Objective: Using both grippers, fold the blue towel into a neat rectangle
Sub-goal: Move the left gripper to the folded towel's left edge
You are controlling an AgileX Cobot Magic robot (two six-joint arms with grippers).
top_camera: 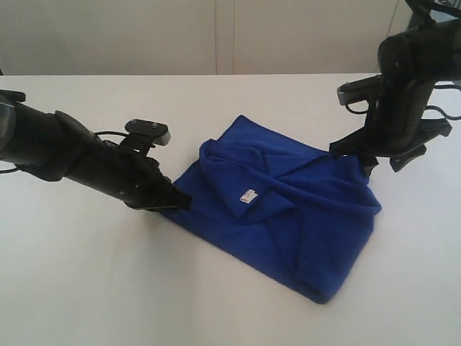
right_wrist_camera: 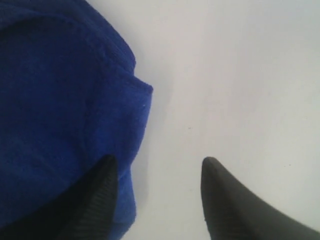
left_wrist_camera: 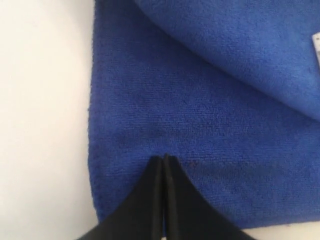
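The blue towel (top_camera: 288,216) lies loosely folded in the middle of the white table (top_camera: 86,288), with rumpled layers on top and a small white label (top_camera: 248,195) showing. My left gripper (top_camera: 184,203) is shut, its tips pinching the towel's left edge. In the left wrist view its black jaws (left_wrist_camera: 164,158) are pressed together on the flat towel (left_wrist_camera: 200,115), with a bit of its cloth between them. My right gripper (top_camera: 371,157) hangs open over the towel's far right corner. One of its fingers (right_wrist_camera: 105,172) is above the towel (right_wrist_camera: 60,100), the other over bare table.
White tabletop (right_wrist_camera: 240,75) surrounds the towel on all sides. A pale wall (top_camera: 216,36) runs along the table's far edge. Both black arms reach in from the sides, with cables on the right arm (top_camera: 410,65).
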